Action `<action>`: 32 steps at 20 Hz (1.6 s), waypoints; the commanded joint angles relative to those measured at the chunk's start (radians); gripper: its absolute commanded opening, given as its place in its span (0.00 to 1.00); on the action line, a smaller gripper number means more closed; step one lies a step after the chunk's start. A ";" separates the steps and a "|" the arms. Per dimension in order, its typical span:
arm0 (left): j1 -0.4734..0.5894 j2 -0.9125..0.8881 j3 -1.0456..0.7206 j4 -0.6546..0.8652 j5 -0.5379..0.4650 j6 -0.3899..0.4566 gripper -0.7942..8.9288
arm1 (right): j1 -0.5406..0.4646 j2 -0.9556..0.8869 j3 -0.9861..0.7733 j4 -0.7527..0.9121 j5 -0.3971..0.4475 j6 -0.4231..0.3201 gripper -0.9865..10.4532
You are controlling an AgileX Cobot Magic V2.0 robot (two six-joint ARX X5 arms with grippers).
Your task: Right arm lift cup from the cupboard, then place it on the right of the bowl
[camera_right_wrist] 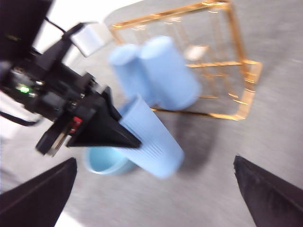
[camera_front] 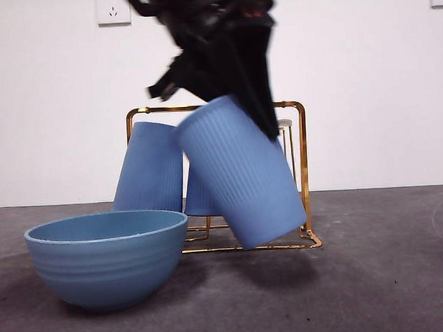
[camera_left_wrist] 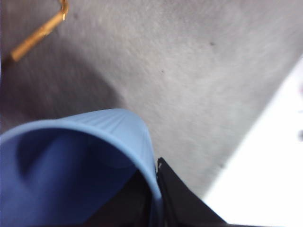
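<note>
left gripper (camera_left_wrist: 152, 178): clamped on the rim of the tall ribbed medium-blue tumbler (camera_left_wrist: 71, 165). In its own wrist view I see one black jaw inside the mouth and the other against the outer wall.
which arm: the task names the right arm, but the tumbler sits between the left wrist camera's jaws. The right wrist view shows that other gripper (camera_right_wrist: 113, 132) carrying it.
right gripper (camera_right_wrist: 155, 161): jaws wide apart with nothing between them, up high, looking down on the scene.
tumbler pose: in the front view the tumbler (camera_front: 241, 180) is tilted, its mouth end toward 11 o'clock and its closed end toward 5 o'clock. The left gripper (camera_front: 255, 97) comes down from 12 o'clock.
tumbler height: off the grey matte table (camera_front: 391, 276), as far as I can tell; its shadow lies beneath it.
tumbler vs bowl: about 2 o'clock from the wide round blue ridged bowl (camera_front: 107, 257) and not touching it.
tumbler vs rack: in front of the gold wire rack (camera_front: 304, 154), overlapping its right half in the front view and outside the frame in the right wrist view.
rack contents: two more blue ribbed tumblers (camera_front: 149, 170), side by side and mouth down.
blur: both wrist views are motion-blurred, so I can't read fine detail.
</note>
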State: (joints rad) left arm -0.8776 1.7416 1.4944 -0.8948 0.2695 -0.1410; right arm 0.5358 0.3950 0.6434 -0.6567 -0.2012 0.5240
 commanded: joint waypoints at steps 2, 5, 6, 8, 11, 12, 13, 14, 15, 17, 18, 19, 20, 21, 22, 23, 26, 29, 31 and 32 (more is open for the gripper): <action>-0.065 0.125 0.125 -0.077 -0.157 0.101 0.09 | 0.004 -0.024 0.073 -0.108 0.096 -0.059 0.60; -0.095 0.204 0.169 -0.093 -0.261 0.119 0.09 | 0.004 -0.034 0.137 -0.182 0.102 -0.090 0.60; -0.104 0.223 0.180 -0.111 -0.305 0.131 0.09 | 0.004 -0.036 0.159 -0.204 0.102 -0.098 0.60; -0.120 0.251 0.186 -0.129 -0.325 0.153 0.09 | 0.004 -0.039 0.196 -0.232 0.116 -0.114 0.60; -0.130 0.271 0.186 -0.145 -0.325 0.153 0.09 | 0.004 -0.039 0.229 -0.260 0.151 -0.122 0.60; -0.132 0.274 0.186 -0.146 -0.325 0.156 0.09 | 0.004 -0.039 0.234 -0.264 0.151 -0.122 0.60; -0.132 0.274 0.186 -0.146 -0.325 0.156 0.09 | 0.004 -0.039 0.235 -0.266 0.150 -0.121 0.60; -0.134 0.274 0.187 -0.142 -0.324 0.156 0.11 | 0.004 -0.039 0.235 -0.266 0.150 -0.121 0.60; -0.134 0.273 0.188 -0.140 -0.324 0.156 0.16 | 0.004 -0.039 0.235 -0.268 0.150 -0.121 0.60; -0.134 0.273 0.195 -0.143 -0.324 0.156 0.34 | 0.004 -0.039 0.235 -0.274 0.150 -0.120 0.60; -0.134 0.273 0.202 -0.146 -0.324 0.156 0.41 | 0.004 -0.039 0.235 -0.278 0.150 -0.119 0.60; -0.134 0.270 0.212 -0.151 -0.325 0.155 0.46 | 0.004 -0.039 0.235 -0.283 0.150 -0.119 0.60; -0.134 0.264 0.221 -0.154 -0.324 0.155 0.49 | 0.004 -0.039 0.235 -0.287 0.150 -0.119 0.60; -0.134 0.255 0.229 -0.158 -0.324 0.155 0.50 | 0.004 -0.039 0.235 -0.291 0.150 -0.119 0.60; -0.134 0.240 0.237 -0.161 -0.324 0.152 0.50 | 0.004 -0.039 0.235 -0.293 0.150 -0.119 0.60; -0.135 0.223 0.243 -0.161 -0.324 0.147 0.50 | 0.004 -0.039 0.235 -0.294 0.150 -0.119 0.60; -0.138 0.151 0.250 -0.173 -0.324 0.128 0.50 | 0.004 -0.039 0.235 -0.294 0.150 -0.119 0.60; -0.138 0.072 0.249 -0.214 -0.324 0.116 0.50 | 0.004 -0.039 0.235 -0.294 0.150 -0.120 0.60; -0.136 0.010 0.249 -0.248 -0.324 0.103 0.51 | 0.004 -0.039 0.235 -0.294 0.150 -0.121 0.60; -0.134 -0.014 0.249 -0.259 -0.324 0.102 0.51 | 0.004 -0.039 0.235 -0.294 0.150 -0.121 0.60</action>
State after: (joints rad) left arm -1.0016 1.7164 1.7176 -1.1587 -0.0540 -0.0265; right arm 0.5354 0.3550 0.8639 -0.9569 -0.0528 0.4152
